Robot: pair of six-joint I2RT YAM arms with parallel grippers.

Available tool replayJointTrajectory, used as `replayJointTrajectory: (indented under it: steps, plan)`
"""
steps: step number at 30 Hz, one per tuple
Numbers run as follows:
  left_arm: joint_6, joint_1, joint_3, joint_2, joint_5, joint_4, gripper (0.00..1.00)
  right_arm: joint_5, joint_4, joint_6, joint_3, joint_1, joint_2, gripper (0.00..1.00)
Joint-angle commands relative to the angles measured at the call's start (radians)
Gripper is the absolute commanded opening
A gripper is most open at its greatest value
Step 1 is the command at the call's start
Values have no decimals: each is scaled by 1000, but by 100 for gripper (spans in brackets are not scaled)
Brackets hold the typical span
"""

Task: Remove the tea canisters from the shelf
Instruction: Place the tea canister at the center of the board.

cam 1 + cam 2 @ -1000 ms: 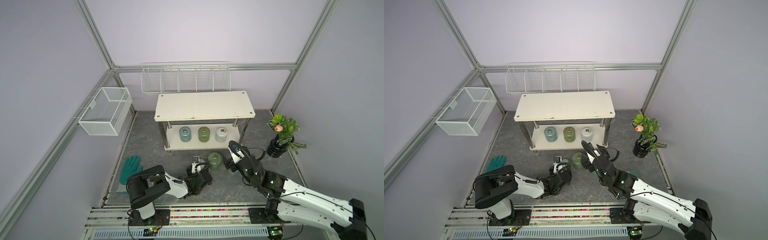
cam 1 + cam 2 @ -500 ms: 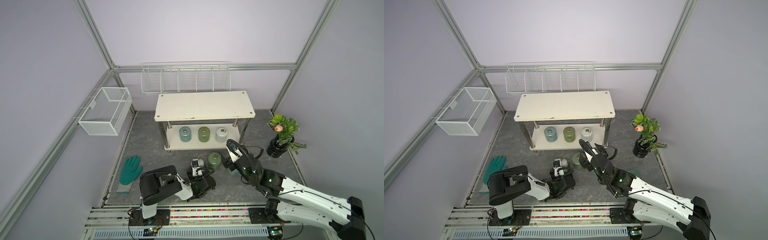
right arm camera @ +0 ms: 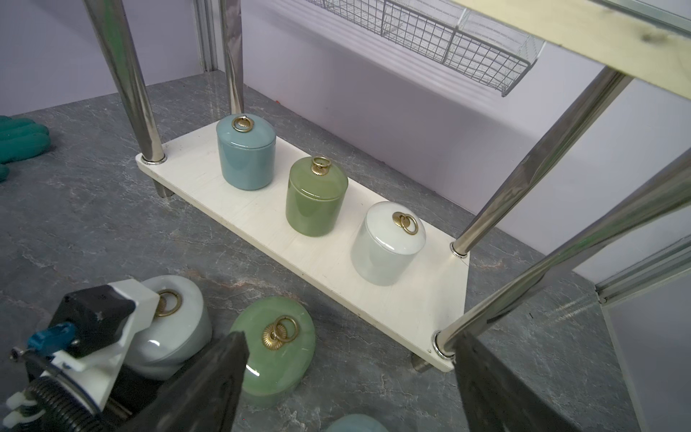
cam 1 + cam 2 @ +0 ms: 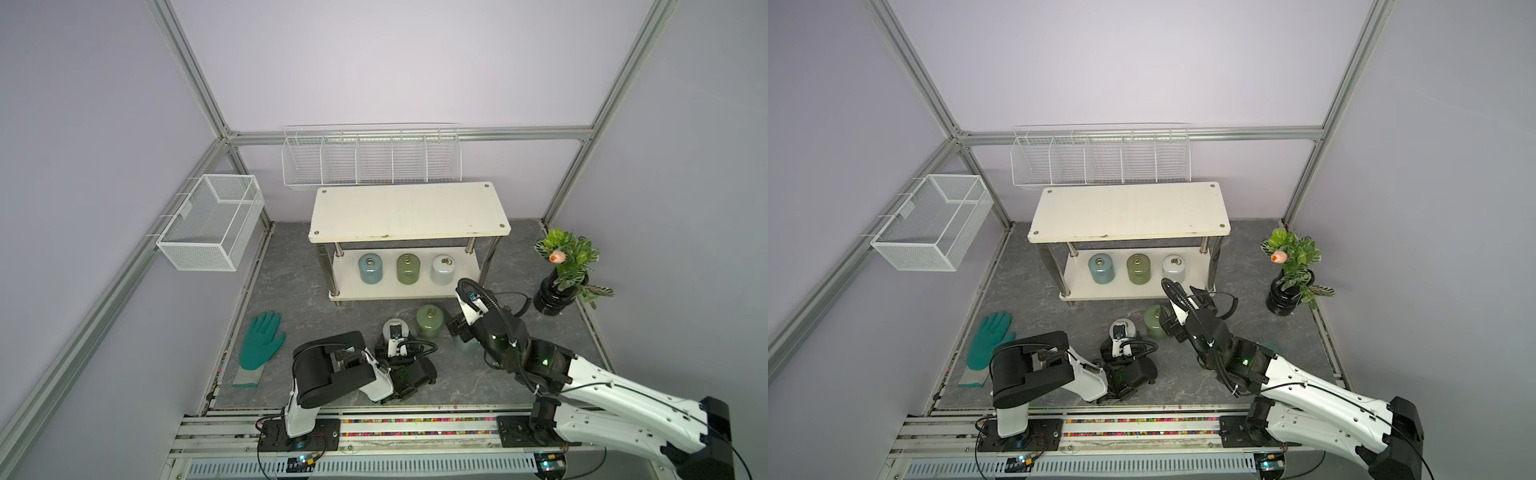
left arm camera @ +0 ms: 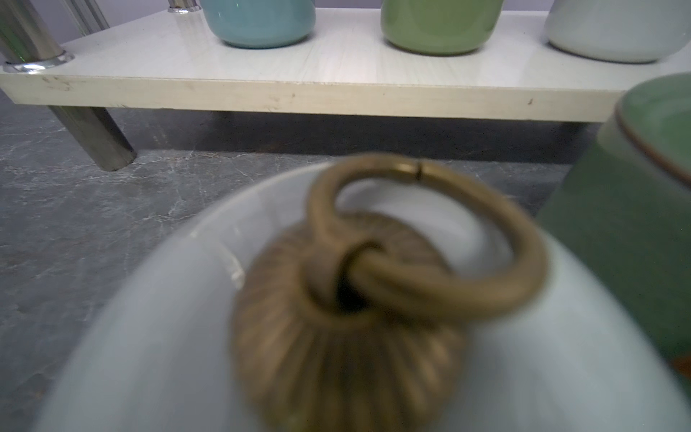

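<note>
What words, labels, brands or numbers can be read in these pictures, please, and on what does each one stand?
None: no readable text in any view.
The tea canisters and the shelf bear no lettering.
A small tag on the mesh basket is too small to read.

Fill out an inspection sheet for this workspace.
Surface: grey marbled floor; no spills seen.
Job's things: shelf lower board holds blue canister, green canister, white canister; floor green canister, floor white canister, floor blue canister stand off it.
Clutter: teal glove; potted plant.
Grippers: left gripper over floor white canister, jaws hidden; right gripper open, empty.
Cables: black loops at both wrists; no snag seen.
Surroundings: wire baskets, purple walls, aluminium frame.
</note>
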Motion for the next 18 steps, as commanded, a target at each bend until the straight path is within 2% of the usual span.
replayJointTrajectory:
  steps: [1, 6, 18]
  plan:
    - [-46, 16, -112, 178, 343, -420, 87, 3, 10, 3, -4, 6, -26, 89]
    - [-88, -17, -131, 135, 313, -442, 96, 5, 9, 1, -6, 6, -23, 89]
    - [-195, -123, -87, -41, 233, -671, 99, 3, 25, 3, -10, 6, -17, 89]
